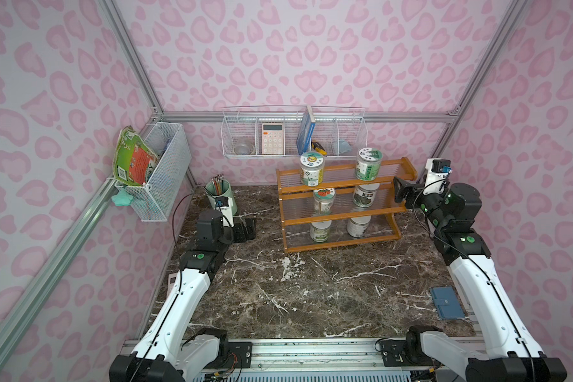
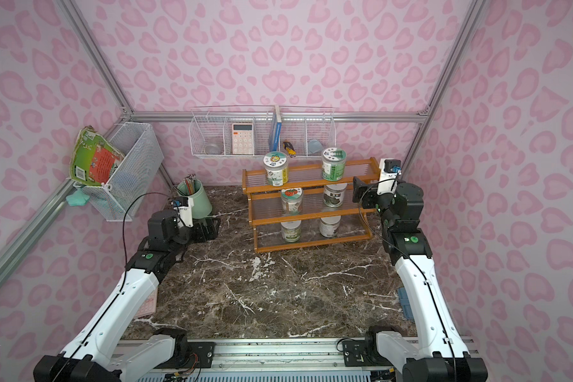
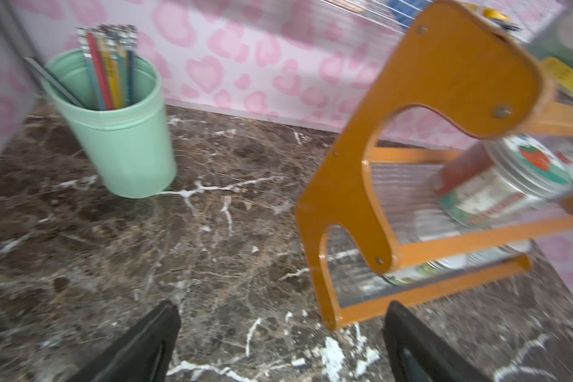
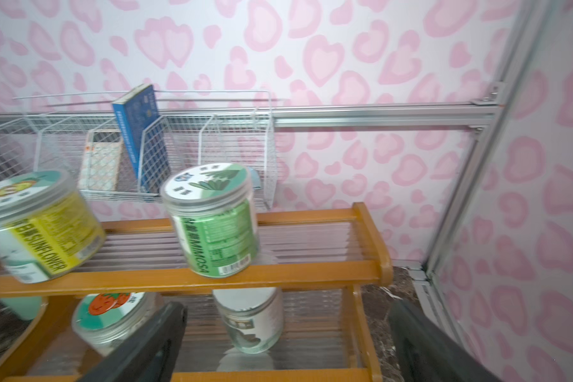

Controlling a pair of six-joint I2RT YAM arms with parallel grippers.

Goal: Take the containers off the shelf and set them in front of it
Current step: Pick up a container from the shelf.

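Jaws spread, the right gripper (image 1: 400, 192) seems aimed at the shelf's (image 1: 338, 216) top-tier green-labelled jar; the left gripper (image 1: 245, 228) hovers equally open.

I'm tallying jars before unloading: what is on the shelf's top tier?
Two upright jars stand apart on the shelf's top tier: a yellow-labelled sunflower jar and a green-labelled mimosa jar. Their labels hide most of the contents.

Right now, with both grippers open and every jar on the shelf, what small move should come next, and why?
Probably ease the right gripper forward around the green-labelled mimosa jar on the top tier of the shelf, at its right end. In the right wrist view that jar sits ahead of its open jaws, left of centre. The left gripper is well above the table.
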